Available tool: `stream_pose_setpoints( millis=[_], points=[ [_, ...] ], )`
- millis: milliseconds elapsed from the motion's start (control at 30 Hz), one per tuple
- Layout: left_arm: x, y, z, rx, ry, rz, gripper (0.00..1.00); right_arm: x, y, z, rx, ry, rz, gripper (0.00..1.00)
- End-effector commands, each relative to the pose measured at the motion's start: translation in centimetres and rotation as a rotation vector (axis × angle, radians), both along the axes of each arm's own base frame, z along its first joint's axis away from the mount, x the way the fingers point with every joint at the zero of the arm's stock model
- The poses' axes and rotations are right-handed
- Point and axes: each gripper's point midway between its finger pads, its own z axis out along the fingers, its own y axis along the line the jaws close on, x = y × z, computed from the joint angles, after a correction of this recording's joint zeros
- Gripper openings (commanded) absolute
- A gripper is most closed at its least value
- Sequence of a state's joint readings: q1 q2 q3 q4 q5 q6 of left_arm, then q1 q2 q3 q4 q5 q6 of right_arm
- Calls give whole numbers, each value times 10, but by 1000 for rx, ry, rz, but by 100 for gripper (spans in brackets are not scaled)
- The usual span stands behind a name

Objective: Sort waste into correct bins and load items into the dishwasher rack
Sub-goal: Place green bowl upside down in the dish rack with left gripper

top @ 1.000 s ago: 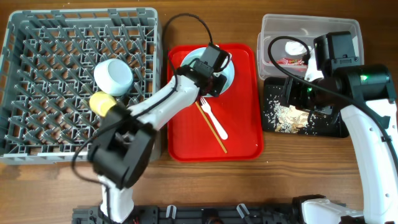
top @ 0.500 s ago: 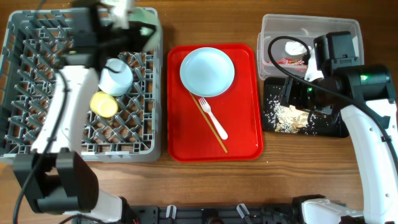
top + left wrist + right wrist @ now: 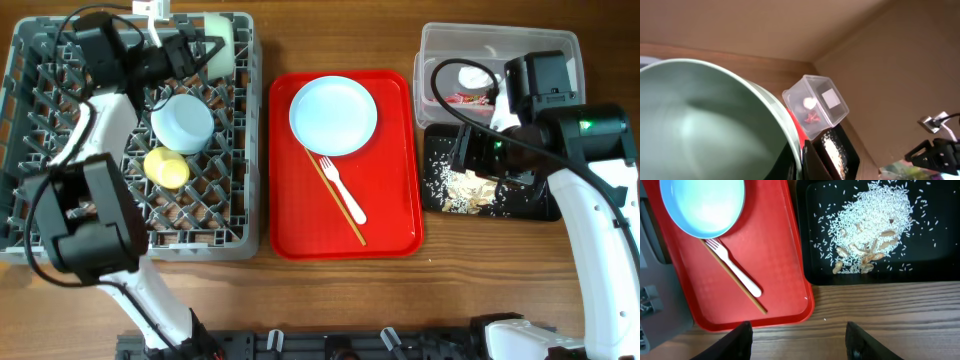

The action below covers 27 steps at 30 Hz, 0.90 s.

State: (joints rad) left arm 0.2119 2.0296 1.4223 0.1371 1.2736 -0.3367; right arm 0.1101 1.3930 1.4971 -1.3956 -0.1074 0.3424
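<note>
My left gripper (image 3: 200, 45) is shut on the rim of a mint-green bowl (image 3: 219, 40), held on its side over the far right corner of the grey dishwasher rack (image 3: 60, 230). The bowl fills the left wrist view (image 3: 700, 120), with my fingers (image 3: 801, 161) clamped on its rim. A light blue bowl (image 3: 183, 122) and a yellow cup (image 3: 167, 167) sit in the rack. The round plate (image 3: 333, 115), white fork (image 3: 344, 188) and chopsticks (image 3: 341, 207) lie on the red tray (image 3: 390, 230). My right gripper (image 3: 799, 340) is open and empty over the black tray.
The clear tub (image 3: 500, 45) at the far right holds a white tissue (image 3: 476, 75) and a red wrapper (image 3: 466, 98). The black tray (image 3: 520, 205) in front of it holds rice crumbs (image 3: 867, 217). My right arm hangs over both bins.
My left arm has lifted the green bowl off the plate on the red tray and carried it left to the rack's far edge. The right arm has not moved.
</note>
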Motion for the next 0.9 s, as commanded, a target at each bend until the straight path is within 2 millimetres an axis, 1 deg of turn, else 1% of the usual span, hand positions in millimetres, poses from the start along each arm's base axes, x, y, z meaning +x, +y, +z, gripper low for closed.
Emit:
stream_pose_setpoints(
  millis=[0, 200, 333, 367, 400, 433, 467, 500, 533, 567, 600, 633, 700, 733, 800, 867],
  points=[
    [1, 16, -14, -56, 73, 3, 4, 1, -1, 5, -1, -14, -3, 60],
    [3, 37, -37, -88, 134, 28, 4, 1, -1, 5, 0, -14, -5, 60],
    [4, 58, -39, -97, 145, 71, 4, 1, -1, 5, -1, -14, -5, 60],
    [4, 66, -39, -99, 146, 87, 12, 1, -1, 5, -1, -14, -5, 60],
    [3, 80, -40, -104, 155, 115, 21, 1, -1, 5, -1, -14, -5, 60],
    [2, 86, -40, -107, 158, 127, 31, 1, -1, 5, 0, -13, -5, 60],
    [1, 96, -40, -114, 159, 142, 49, 1, -1, 5, -1, -13, -5, 60],
    [-1, 106, -39, -126, 170, 158, 64, 1, -1, 5, 0, -13, -5, 60],
    [-3, 119, -39, -144, 189, 181, 91, 1, -1, 5, 0, -14, -5, 60],
    [-6, 126, -37, -157, 191, 185, 100, 1, -1, 5, 0, -14, -6, 60],
    [-9, 133, -36, -163, 188, 189, 100, 1, -1, 5, 0, -13, -5, 60],
    [-12, 144, -34, -173, 188, 203, 100, 1, -1, 5, 1, -13, -5, 60],
    [-16, 161, -29, -189, 200, 240, 100, 1, 0, 5, 4, -12, -3, 60],
    [-18, 169, -25, -196, 204, 258, 100, 1, 0, 5, 4, -13, -3, 60],
    [-22, 177, -13, -197, 191, 274, 100, 1, 0, 5, 3, -13, -3, 60],
    [-27, 179, 6, -194, 175, 285, 100, 1, 0, 5, 4, -13, -3, 60]
  ],
)
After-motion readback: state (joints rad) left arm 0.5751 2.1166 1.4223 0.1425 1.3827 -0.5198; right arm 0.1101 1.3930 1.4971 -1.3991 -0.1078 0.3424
